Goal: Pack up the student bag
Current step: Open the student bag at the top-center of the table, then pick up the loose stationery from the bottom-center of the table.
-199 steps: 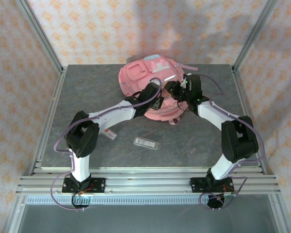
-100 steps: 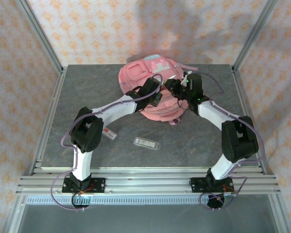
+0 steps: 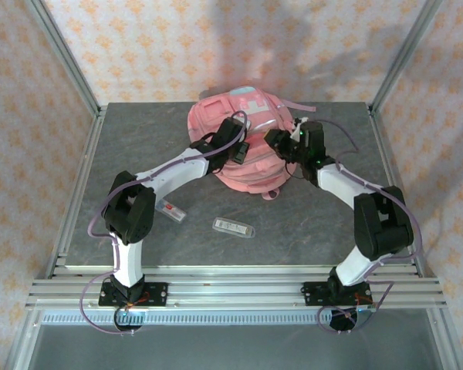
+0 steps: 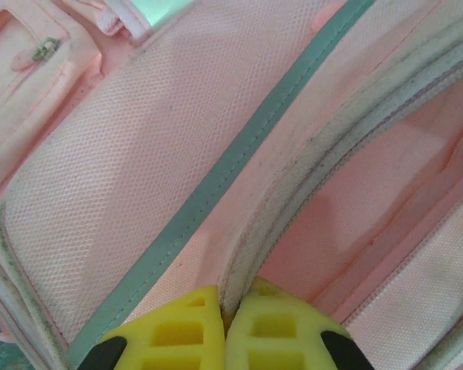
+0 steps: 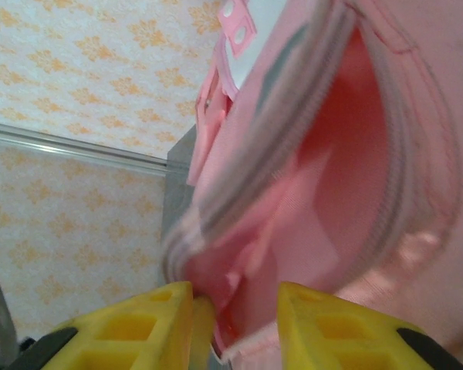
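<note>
Backpack fabric sits pinched in left claw.

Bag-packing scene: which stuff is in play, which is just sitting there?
In play:
- student bag, main pocket unzipped
- left gripper, pinching the opening's edge
- right gripper, open by the opposite edge

Lying about:
- clear flat case
- small white item with a red end

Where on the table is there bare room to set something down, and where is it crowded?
Bare tabletop: the far left corner, left of the student bag, and the right strip beyond the right gripper. Near centre, room lies right of the clear pencil case. Crowded: the bag itself, where the left gripper pinches its opening and the right gripper is open beside it; a small item lies by the left arm.
</note>
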